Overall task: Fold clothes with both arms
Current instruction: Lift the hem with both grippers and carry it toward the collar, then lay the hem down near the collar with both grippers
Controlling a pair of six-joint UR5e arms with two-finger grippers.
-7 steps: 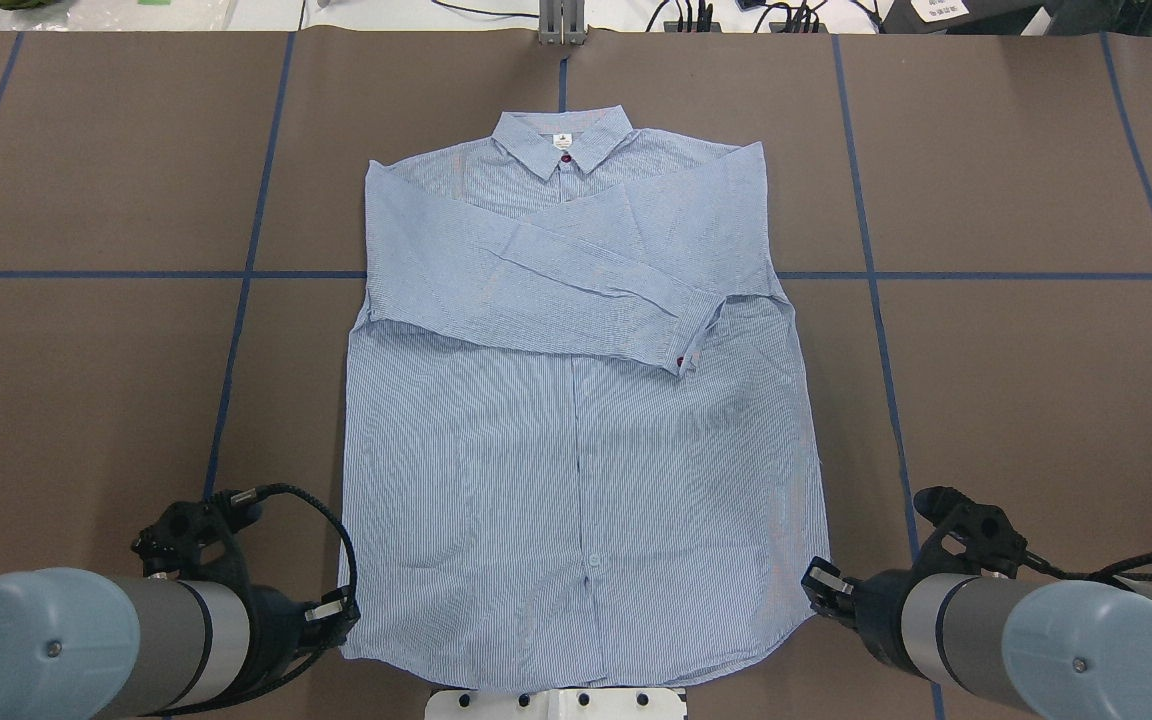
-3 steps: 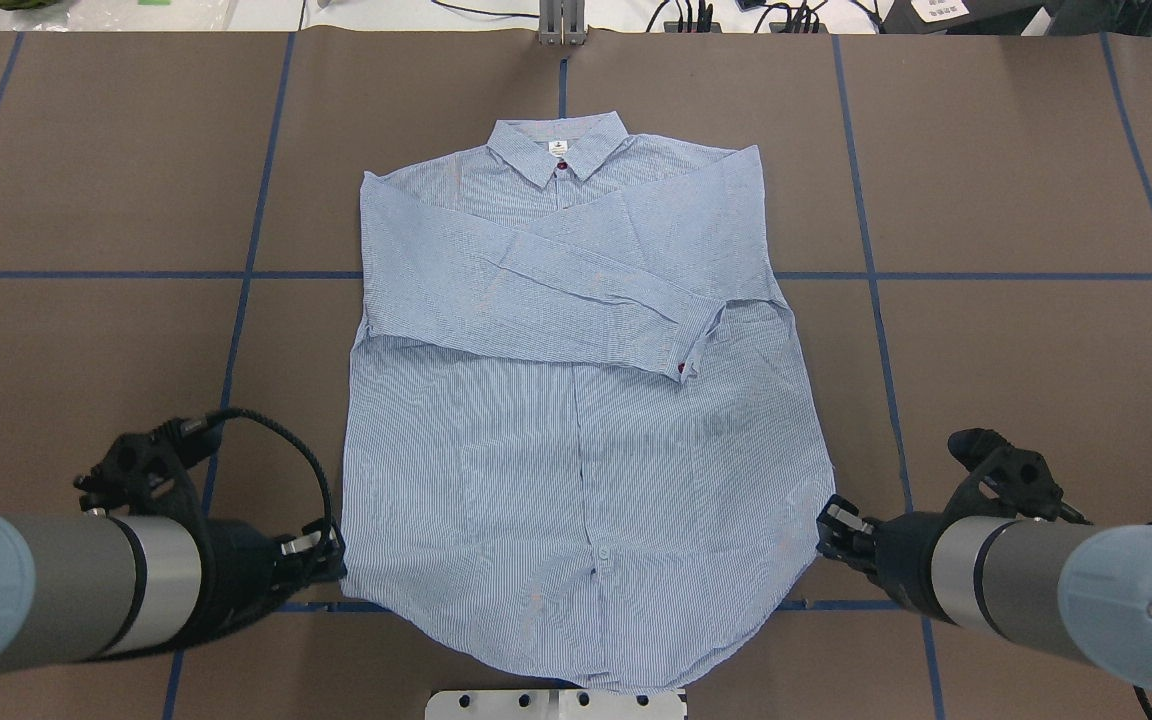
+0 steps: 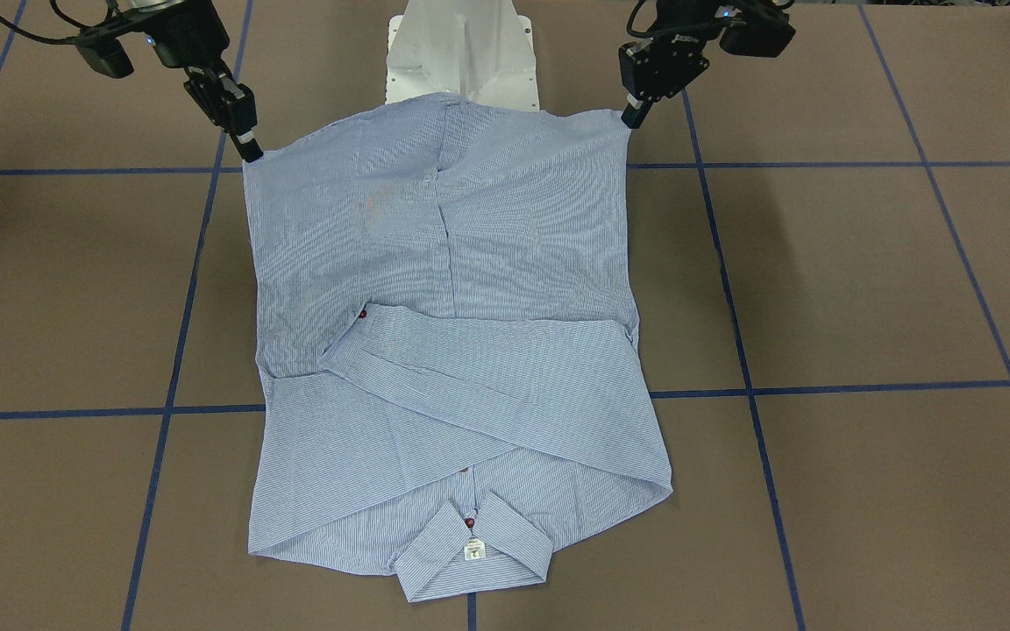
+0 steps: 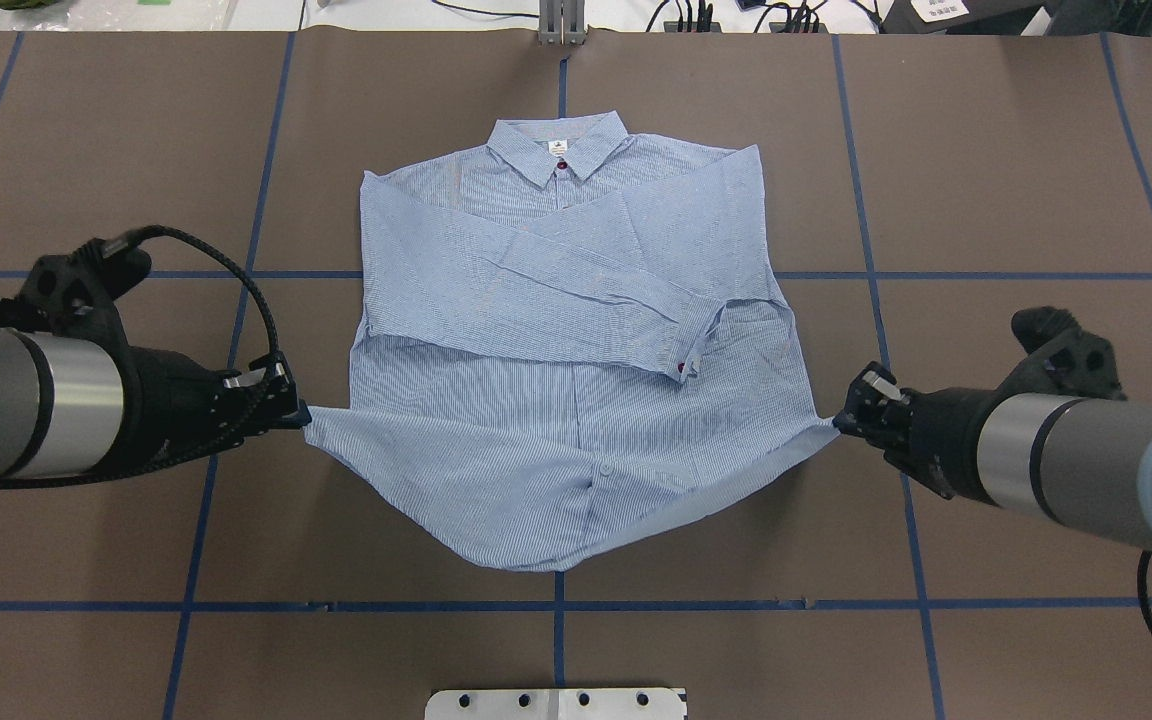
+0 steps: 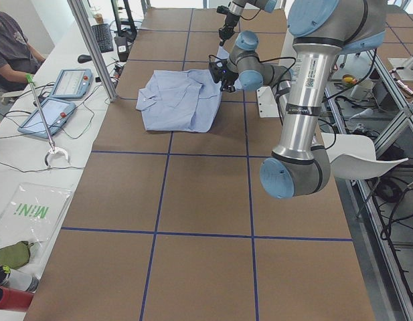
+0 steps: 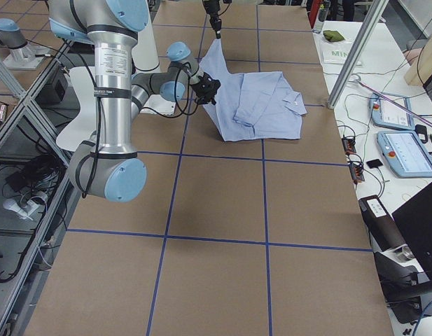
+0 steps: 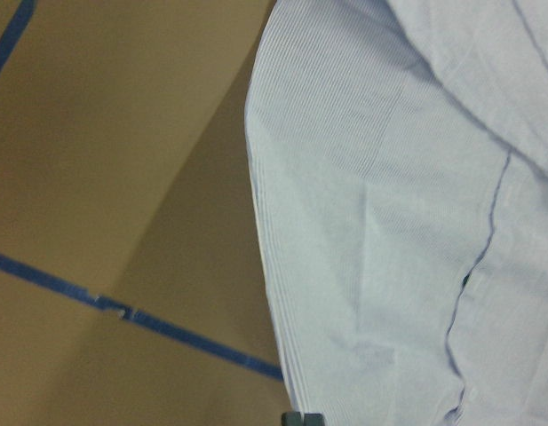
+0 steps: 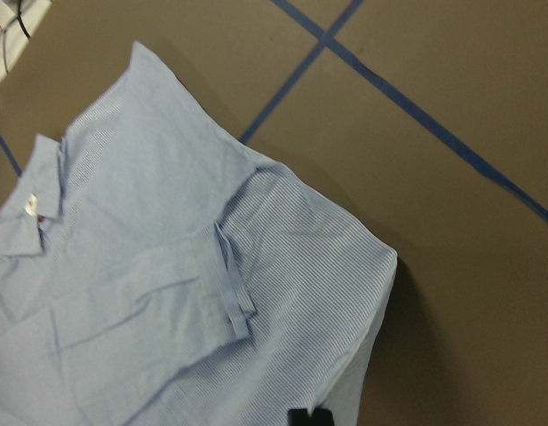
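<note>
— At mid-height of the overhead frame, both hem corners of the shirt (image 4: pixel 556 400) are off the table (image 4: pixel 86 150). Risk entry?

— Judged: thin cloth, small bite. If one side leads, the tension goes lopsided and a corner could slip out, or the fold lands skewed. The hem's middle sags toward lower centre and may drag and bunch. The crossed sleeves (image 4: pixel 576 290) could be tugged askew too.

— Pincer states?

— Left pincer (image 4: pixel 294 412), left of frame, clamped on the hem corner at its side. Right pincer (image 4: pixel 841 420), right of frame, clamped on the other. The front view agrees: cloth runs up to both tips at the top of that frame.

— Shirt position?

— Spread between the two pincers, front up. Collar (image 4: pixel 558 150) sits at upper centre, flat on the table, sleeves across the chest. The lower half is raised and stretched from tip to tip. The upper half lies beyond the pincers, toward the top of the frame.
</note>
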